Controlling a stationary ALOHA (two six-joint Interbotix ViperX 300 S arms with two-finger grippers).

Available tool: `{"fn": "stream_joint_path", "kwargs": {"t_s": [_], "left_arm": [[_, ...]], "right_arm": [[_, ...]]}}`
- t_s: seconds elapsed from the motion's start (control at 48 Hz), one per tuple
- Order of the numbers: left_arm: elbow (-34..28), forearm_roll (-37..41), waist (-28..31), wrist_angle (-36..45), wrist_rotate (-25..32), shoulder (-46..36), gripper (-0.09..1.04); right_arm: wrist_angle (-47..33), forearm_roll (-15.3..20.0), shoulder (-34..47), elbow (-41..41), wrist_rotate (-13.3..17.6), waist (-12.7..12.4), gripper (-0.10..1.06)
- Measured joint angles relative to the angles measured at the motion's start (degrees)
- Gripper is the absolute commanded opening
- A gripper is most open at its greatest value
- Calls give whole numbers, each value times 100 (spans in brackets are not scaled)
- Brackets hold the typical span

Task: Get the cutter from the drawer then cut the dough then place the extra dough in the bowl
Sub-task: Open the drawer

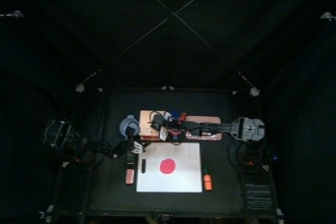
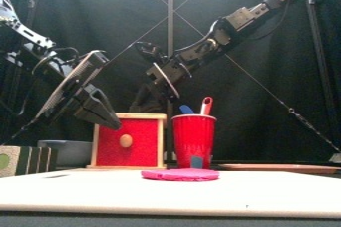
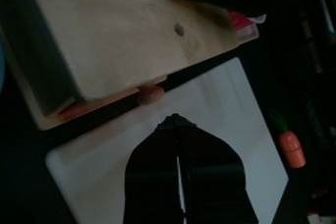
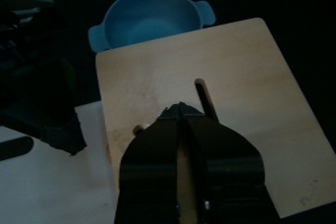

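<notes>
Top view: the red dough disc (image 1: 167,164) lies on the white cutting board (image 1: 191,181) at the counter's front middle. The wooden box (image 1: 199,128) and the blue-grey bowl (image 1: 128,127) sit behind the board.

Front view: the red drawer front (image 2: 130,141) sits closed.

Left wrist view: the left gripper (image 3: 175,122) is clenched and empty over the board, near the drawer knob (image 3: 151,92).

Right wrist view: the right gripper (image 4: 184,112) is clenched and empty above the box top.

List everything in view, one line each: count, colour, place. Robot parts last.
white cutting board: one, white, front centre.
dough disc: one, red, flat on the board.
wooden box: one, pale with red drawer front, behind the board.
red cup: one, right of the box; holds blue toy knife, red toy knife.
bowl: one, blue-grey, beside the box.
orange toy: one, by the board's right edge.
small reddish thing: one, left of the board, unidentifiable.
left gripper: black, shut, near the drawer front.
right gripper: black, shut, over the box top.
</notes>
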Motion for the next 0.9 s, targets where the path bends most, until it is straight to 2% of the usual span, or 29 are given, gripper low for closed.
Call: {"fn": "stream_joint_path", "kwargs": {"t_s": [0.125,0.375,0.542,0.708,0.896], "left_arm": [[-9,-9,0,-9,0,97,20],[-176,-149,0,26,-26,132,63],[-272,-606,0,26,-141,123,83],[-299,-1099,0,62,-360,132,85],[-334,-1187,26,70,-413,211,85]], "right_arm": [[70,-9,0,-9,0,0,8],[167,-9,0,-35,0,35,8],[185,-9,0,-62,18,62,8],[202,-9,0,-88,9,79,8],[220,0,0,-114,18,79,8]]}}
